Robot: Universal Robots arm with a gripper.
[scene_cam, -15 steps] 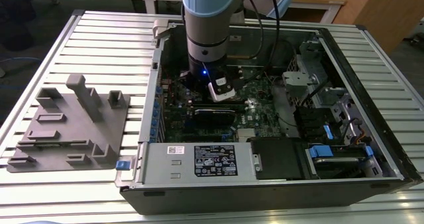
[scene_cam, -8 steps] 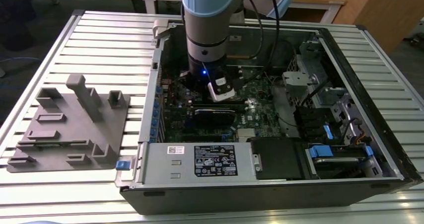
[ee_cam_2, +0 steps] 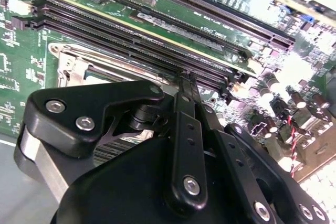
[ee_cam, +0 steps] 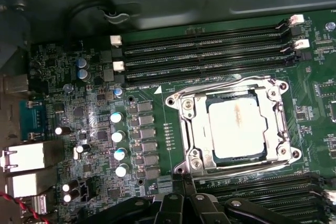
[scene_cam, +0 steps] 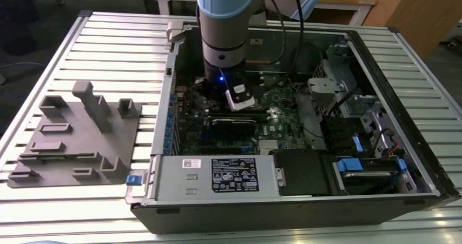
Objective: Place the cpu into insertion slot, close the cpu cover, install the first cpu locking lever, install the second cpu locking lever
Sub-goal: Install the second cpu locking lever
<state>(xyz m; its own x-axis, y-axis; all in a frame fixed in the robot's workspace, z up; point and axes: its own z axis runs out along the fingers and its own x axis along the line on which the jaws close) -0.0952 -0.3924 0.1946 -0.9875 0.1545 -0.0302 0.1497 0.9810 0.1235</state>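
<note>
While cpu [ee_cam: 234,128] sits in insertion slot [ee_cam: 197,129] under cpu cover [ee_cam: 278,129], gripper [ee_cam: 184,179] fingers look pinched together, empty; lever step seemingly in hand, calls for hooking lever.

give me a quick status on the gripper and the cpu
Gripper low over the motherboard, at the socket edge, fingers drawn together. Cpu seated in the insertion slot, cpu cover down around it. Nothing lying across the socket.
</note>
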